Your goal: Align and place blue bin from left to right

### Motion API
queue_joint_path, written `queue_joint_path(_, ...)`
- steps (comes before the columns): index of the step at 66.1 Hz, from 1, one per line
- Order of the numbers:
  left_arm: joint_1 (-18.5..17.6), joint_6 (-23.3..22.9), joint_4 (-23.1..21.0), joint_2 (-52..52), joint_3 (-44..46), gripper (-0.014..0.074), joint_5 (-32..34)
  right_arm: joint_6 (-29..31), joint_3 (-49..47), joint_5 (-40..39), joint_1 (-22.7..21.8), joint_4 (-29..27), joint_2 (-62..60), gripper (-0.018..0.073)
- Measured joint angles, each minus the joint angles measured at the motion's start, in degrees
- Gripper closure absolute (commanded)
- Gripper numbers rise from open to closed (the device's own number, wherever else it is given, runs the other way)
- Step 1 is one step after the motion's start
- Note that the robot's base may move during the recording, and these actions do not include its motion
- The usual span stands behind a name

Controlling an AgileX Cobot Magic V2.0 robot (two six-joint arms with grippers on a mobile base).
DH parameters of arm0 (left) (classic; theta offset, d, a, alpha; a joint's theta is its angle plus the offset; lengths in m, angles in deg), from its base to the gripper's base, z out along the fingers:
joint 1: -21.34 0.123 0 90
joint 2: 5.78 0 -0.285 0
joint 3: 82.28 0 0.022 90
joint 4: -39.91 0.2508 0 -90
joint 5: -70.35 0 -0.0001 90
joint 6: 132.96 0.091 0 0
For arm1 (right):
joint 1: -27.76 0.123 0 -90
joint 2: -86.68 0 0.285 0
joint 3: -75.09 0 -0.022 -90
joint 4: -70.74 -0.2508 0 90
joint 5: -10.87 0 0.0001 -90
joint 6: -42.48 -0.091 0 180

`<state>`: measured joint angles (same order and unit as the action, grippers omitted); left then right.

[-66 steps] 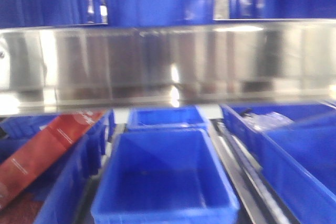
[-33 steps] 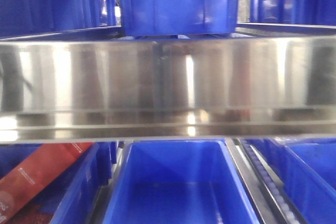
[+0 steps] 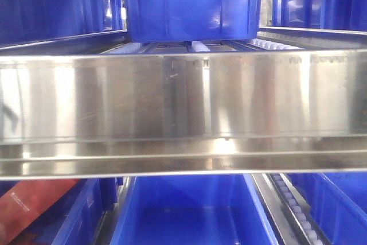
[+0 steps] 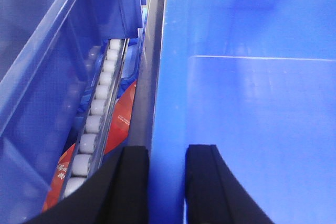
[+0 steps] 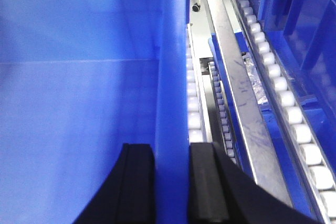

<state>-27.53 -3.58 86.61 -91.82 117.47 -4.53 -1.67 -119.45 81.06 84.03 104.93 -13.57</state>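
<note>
The bin (image 3: 189, 210) is held above the shelf rail (image 3: 183, 113) (roller track (image 3: 295, 210) at right).

Smooth, curved, matte black jaws on both wrists.

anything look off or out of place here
One thing: a red package lies tilted in the lane left of the blue bin, slanting beside the white rollers. Nothing else looks askew.

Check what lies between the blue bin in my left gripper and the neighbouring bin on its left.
In the left wrist view, a track of white rollers and a red packet fill the gap between the blue bin and the neighbouring bin.
</note>
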Motion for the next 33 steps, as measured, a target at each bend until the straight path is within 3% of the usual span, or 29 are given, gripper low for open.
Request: queue_joint_path(33,0.0,0.0,0.0,0.0,0.0,0.0707,0.0,0.0,0.0,0.0,0.0,0.0,0.0,0.0725)
